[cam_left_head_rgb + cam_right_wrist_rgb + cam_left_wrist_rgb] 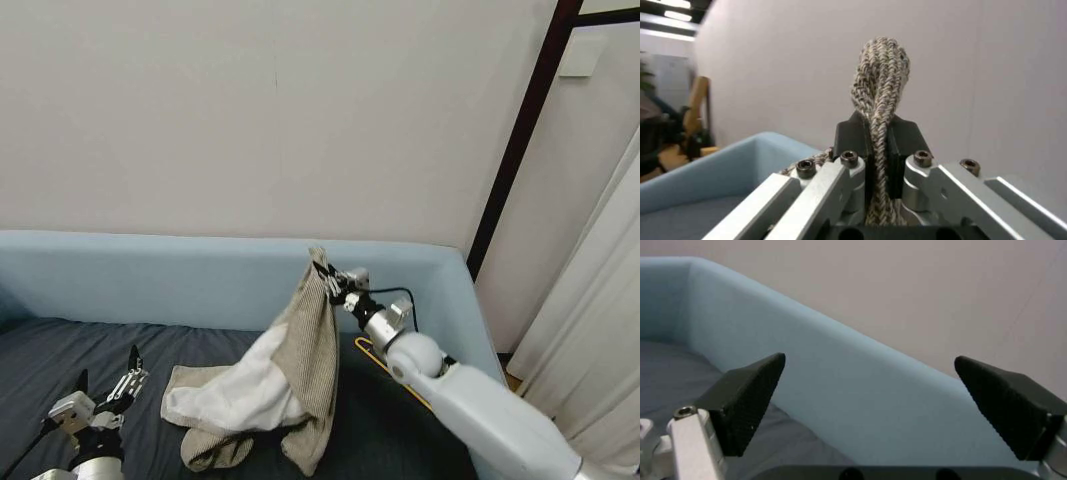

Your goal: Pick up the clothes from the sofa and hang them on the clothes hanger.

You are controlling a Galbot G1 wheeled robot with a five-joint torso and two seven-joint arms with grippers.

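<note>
L gripper, lower left, hovers over the dark seat cushion of the blue sofa; fingers spread wide, nothing held. Centre: beige knit garment w/ white inner side hangs from its top edge, approx. level w/ the sofa back; lower part heaped on the cushion. R gripper, right of the garment, is pinched tight on the top fold.

— What's behind?
— A plain pale wall, with a dark door frame to the right.
— Furniture?
— A light-blue sofa with a dark seat (a white curtain hangs just past its end).
</note>
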